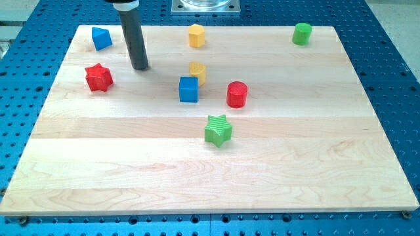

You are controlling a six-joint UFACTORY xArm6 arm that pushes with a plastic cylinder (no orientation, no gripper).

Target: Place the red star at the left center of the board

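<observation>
The red star (pixel 98 77) lies on the wooden board (pixel 210 170) near its left edge, in the upper part. My tip (pixel 140 67) touches the board to the right of the red star and slightly above it, a short gap apart. The rod rises from there to the view's top.
A blue block (pixel 101 38) sits at the top left. A yellow block (pixel 196 35) is at the top centre, a green cylinder (pixel 302 33) at the top right. A yellow block (pixel 198 71), blue cube (pixel 188 89), red cylinder (pixel 237 94) and green star (pixel 218 130) cluster mid-board.
</observation>
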